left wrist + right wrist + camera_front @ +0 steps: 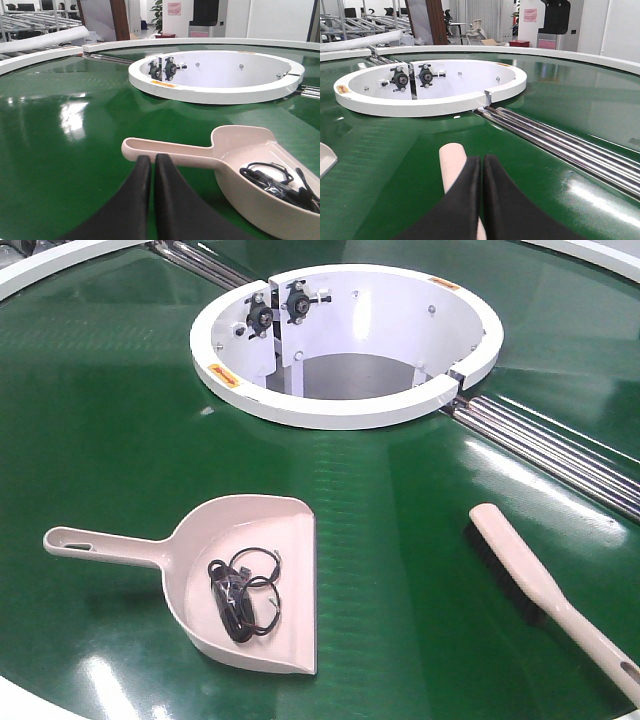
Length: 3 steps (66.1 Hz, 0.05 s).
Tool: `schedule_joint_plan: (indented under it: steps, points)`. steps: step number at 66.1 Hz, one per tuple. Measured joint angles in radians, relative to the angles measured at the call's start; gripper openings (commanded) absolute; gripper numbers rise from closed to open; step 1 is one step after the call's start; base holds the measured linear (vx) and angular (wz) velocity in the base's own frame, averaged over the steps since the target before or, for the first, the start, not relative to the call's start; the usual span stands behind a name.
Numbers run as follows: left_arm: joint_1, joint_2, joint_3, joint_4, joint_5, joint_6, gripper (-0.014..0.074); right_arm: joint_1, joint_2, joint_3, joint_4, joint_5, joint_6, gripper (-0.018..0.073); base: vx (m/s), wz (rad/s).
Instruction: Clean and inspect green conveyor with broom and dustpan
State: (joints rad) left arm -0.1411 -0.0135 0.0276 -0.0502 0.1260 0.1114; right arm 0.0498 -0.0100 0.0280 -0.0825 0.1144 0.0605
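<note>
step: debris (black cable loops (243,592)) sits in dustpan (250,575), sweep looks done | left claw (152,162) pinched shut, empty, dustpan handle (167,151) just ahead of tips | right claw (481,165) shut, empty, broom (452,162) directly beneath | both tools rest on green conveyor (100,420) | next: open both claws, drop onto handles, grip

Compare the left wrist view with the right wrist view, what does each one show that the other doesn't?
Only the left wrist view shows most of the dustpan, with black debris in its scoop, its handle end just ahead of the shut left pincer.

Only the right wrist view shows the broom, its pale end poking out from behind the shut right pincer, and the steel roller strips up close.

Both show the green conveyor and its white ring opening with two black bearings inside.
</note>
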Motion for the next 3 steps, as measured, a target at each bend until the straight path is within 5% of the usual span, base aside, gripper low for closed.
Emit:
schedule_joint_plan:
  steps: [3]
  points:
    - [0.0, 0.0, 0.0, 0.0, 0.0, 0.0, -0.0006, 0.0, 0.0, 0.0, 0.0, 0.0, 0.0, -0.001, 0.0, 0.0]
